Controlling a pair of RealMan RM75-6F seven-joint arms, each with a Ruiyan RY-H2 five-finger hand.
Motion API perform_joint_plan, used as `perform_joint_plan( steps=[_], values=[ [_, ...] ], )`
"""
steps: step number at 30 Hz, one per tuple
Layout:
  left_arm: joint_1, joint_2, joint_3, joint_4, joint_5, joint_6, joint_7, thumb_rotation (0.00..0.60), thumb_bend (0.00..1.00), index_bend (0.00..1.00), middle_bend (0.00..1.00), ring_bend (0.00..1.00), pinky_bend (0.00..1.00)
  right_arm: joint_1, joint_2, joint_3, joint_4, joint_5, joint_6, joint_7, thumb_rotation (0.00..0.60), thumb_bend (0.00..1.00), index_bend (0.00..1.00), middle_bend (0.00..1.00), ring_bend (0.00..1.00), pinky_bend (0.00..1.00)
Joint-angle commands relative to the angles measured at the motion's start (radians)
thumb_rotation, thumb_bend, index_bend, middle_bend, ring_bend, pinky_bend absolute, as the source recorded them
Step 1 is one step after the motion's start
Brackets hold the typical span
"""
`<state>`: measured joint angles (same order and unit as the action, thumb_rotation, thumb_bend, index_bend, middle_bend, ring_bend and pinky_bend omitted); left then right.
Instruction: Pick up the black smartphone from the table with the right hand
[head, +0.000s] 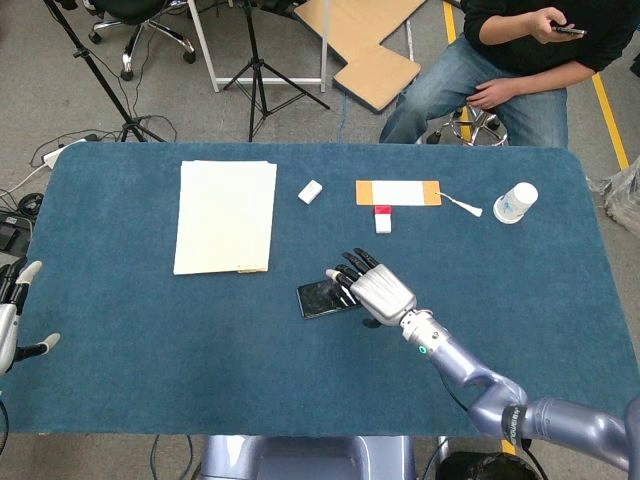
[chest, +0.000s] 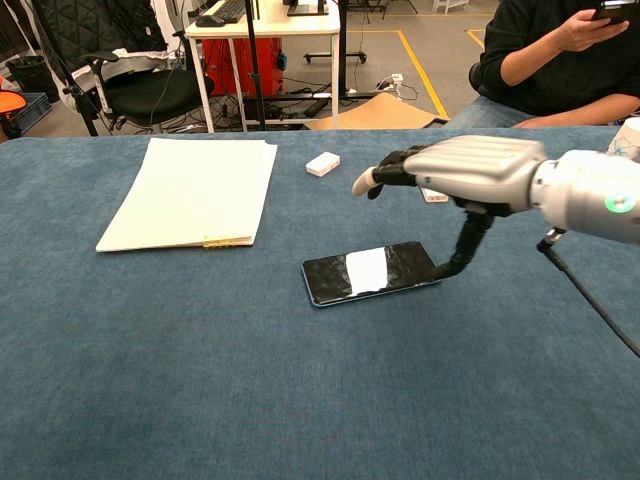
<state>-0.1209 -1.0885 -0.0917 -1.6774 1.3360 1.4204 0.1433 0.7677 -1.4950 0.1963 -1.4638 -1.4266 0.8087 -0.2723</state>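
Observation:
The black smartphone (head: 321, 298) (chest: 370, 272) lies flat on the blue table, screen up with a pale reflection on it. My right hand (head: 372, 290) (chest: 462, 173) hovers over the phone's right end, palm down, fingers spread and holding nothing. In the chest view its thumb points down above the table by the phone's right edge. In the head view the hand hides the phone's right half. My left hand (head: 12, 320) shows at the far left edge of the head view, open, fingers apart.
A stack of cream paper (head: 226, 214) lies at the back left. A small white block (head: 310, 191), an orange-ended card (head: 398, 192) with a red-white block (head: 383, 219), and a paper cup (head: 515, 202) sit along the back. A seated person (head: 500, 70) is beyond the table.

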Motion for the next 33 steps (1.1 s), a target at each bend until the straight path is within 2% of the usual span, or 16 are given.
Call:
perform_joint_plan(
  steps=[1,10,18,24,33],
  values=[
    [-0.004,-0.002,-0.003,0.004,-0.011,-0.010,0.003,0.600,0.00,0.00,0.00,0.00,0.00,0.047,-0.067,0.019,0.068,0.053,-0.055,-0.038,0.600,0.00,0.18,0.19,0.00,0.00],
    [-0.008,-0.006,-0.003,0.007,-0.022,-0.019,0.009,0.600,0.00,0.00,0.00,0.00,0.00,0.113,-0.174,0.011,0.177,0.142,-0.090,-0.176,0.600,0.00,0.22,0.21,0.00,0.00],
    [-0.010,-0.008,-0.005,0.009,-0.028,-0.022,0.010,0.600,0.00,0.00,0.00,0.00,0.00,0.144,-0.210,0.001,0.188,0.206,-0.082,-0.289,0.600,0.00,0.23,0.21,0.00,0.00],
    [-0.012,-0.011,-0.002,0.012,-0.026,-0.025,0.015,0.600,0.00,0.00,0.00,0.00,0.00,0.166,-0.248,-0.015,0.237,0.257,-0.074,-0.385,0.600,0.01,0.23,0.23,0.00,0.00],
    [-0.016,-0.015,-0.001,0.015,-0.033,-0.034,0.020,0.600,0.00,0.00,0.00,0.00,0.00,0.196,-0.284,-0.027,0.241,0.317,-0.059,-0.471,0.600,0.01,0.23,0.23,0.00,0.00]
  ],
)
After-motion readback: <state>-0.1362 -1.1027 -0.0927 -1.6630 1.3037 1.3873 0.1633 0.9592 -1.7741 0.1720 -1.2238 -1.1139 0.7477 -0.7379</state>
